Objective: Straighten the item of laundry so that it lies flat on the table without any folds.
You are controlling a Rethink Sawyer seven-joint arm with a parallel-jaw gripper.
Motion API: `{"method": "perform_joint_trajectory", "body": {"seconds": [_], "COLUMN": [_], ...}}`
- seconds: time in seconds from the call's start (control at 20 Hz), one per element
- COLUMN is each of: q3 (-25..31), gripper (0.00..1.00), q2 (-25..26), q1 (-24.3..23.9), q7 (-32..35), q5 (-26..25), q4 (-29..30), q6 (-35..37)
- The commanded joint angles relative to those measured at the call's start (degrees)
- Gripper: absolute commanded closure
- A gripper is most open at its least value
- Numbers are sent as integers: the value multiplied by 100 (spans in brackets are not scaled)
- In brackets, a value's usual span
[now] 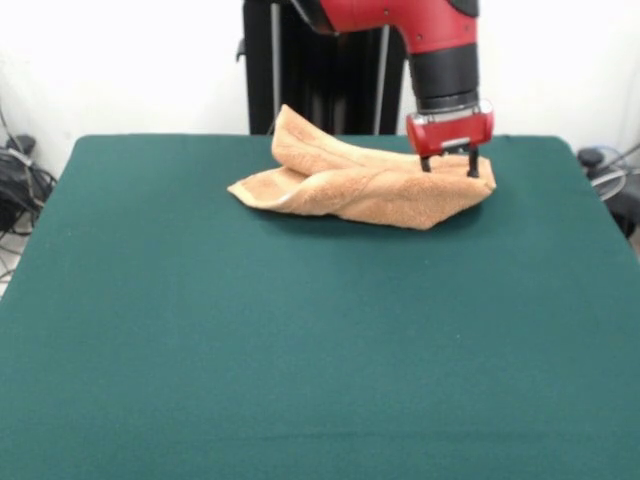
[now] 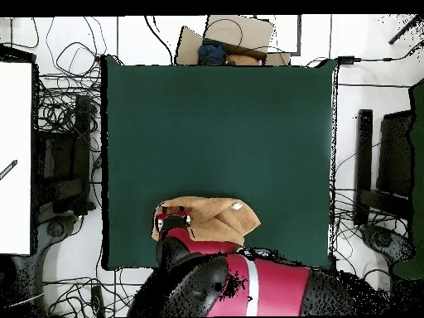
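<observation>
The orange-tan towel (image 1: 350, 182) lies crumpled and folded over itself on the green table (image 1: 300, 340), near the far edge by the robot. One corner stands up at its far left. My gripper (image 1: 449, 166) is open, its two black fingers (image 1: 473, 166) apart and pointing down onto the towel's right end. In the overhead view the towel (image 2: 214, 217) lies near the table's (image 2: 215, 124) bottom edge with a white label (image 2: 236, 206) showing, and the gripper (image 2: 171, 222) is over its left end.
The robot's black pedestal (image 1: 310, 70) stands just behind the towel. Cables (image 1: 20, 180) and equipment lie off the table's sides. A cardboard box (image 2: 232, 41) sits beyond the table's top edge in the overhead view.
</observation>
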Motion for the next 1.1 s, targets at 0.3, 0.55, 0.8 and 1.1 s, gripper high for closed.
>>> {"method": "perform_joint_trajectory", "body": {"seconds": [0.3,0.55,0.8,1.1], "q3": [583,654,512,476], "gripper": [0,0,0,0], "q2": [-75,83,-53,41], "q1": [573,643,874,739], "q7": [2679,3057,3297,3136], "q5": [1531,1533,1500,1076], "q4": [789,886,938,585], "q6": [-110,-330,-299,114]}}
